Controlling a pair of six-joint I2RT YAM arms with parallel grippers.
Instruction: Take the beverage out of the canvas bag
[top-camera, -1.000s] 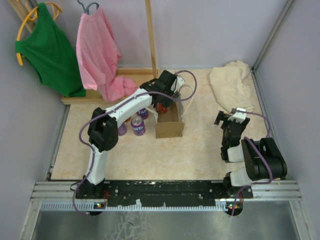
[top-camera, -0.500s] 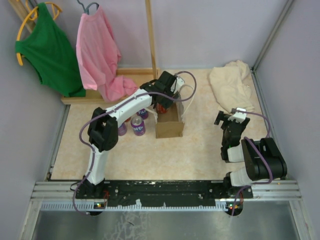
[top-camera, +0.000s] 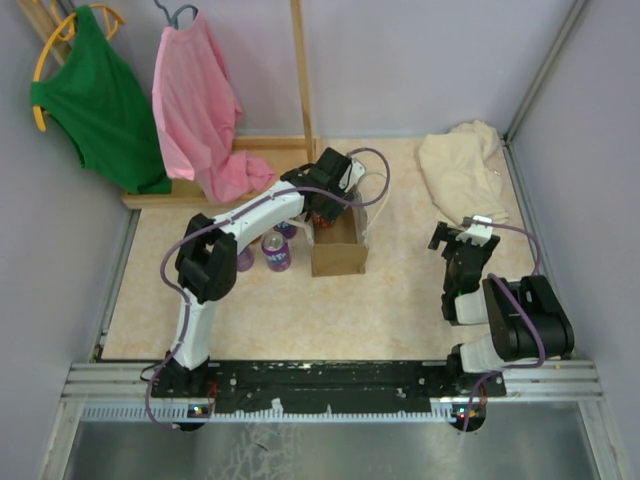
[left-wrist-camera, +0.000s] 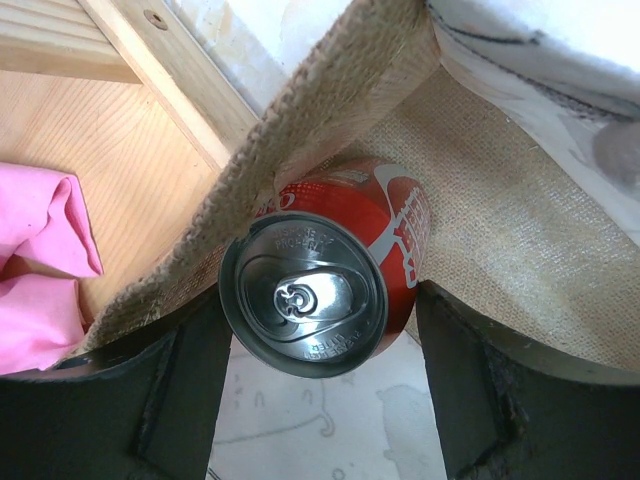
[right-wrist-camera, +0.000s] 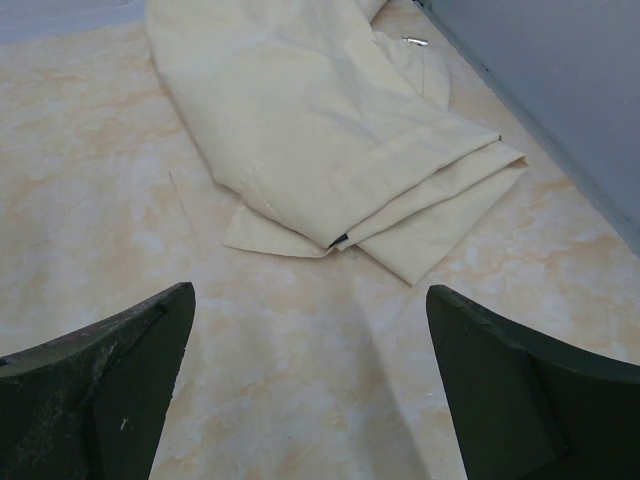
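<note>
The tan-brown canvas bag (top-camera: 338, 256) stands open in the middle of the table, its white rope handles at the left and right sides. My left gripper (top-camera: 322, 206) reaches into the bag's far left corner. In the left wrist view it (left-wrist-camera: 315, 305) is open around a red beverage can (left-wrist-camera: 395, 225), whose silver top faces the camera, with the bag's woven wall (left-wrist-camera: 500, 230) beside and behind it. My right gripper (top-camera: 462, 236) is open and empty over bare table at the right; the right wrist view (right-wrist-camera: 310, 300) shows nothing between its fingers.
Three purple cans (top-camera: 277, 252) stand just left of the bag. A cream cloth heap (top-camera: 460, 170) lies at the back right, also in the right wrist view (right-wrist-camera: 320, 130). A wooden rack (top-camera: 297, 70) holds a pink shirt (top-camera: 200, 110) and a green shirt (top-camera: 95, 100).
The left wrist has shifted slightly down over the bag's far end. The right arm has not moved.
</note>
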